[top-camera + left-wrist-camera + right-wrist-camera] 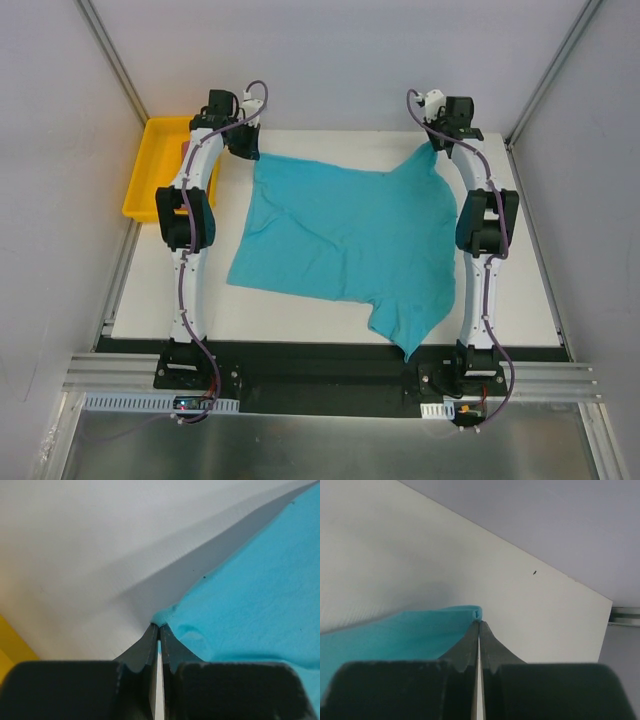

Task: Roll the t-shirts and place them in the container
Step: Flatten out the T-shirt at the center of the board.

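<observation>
A turquoise t-shirt [340, 235] lies spread on the white table, its lower right part hanging toward the near edge. My left gripper [248, 150] is shut on the shirt's far left corner; in the left wrist view the fingertips [159, 626] pinch the cloth [250, 600]. My right gripper [436, 145] is shut on the far right corner, lifted slightly; in the right wrist view the gripper [479, 622] pinches a cloth fold [420, 630]. A dusty rose-red shirt [187, 146] barely peeks out in the tray behind the left arm.
A yellow plastic tray [150, 170] sits at the far left on the table; its edge shows in the left wrist view [10, 640]. Grey walls enclose the back and sides. The white table [300, 320] ends at a black rail near the arm bases.
</observation>
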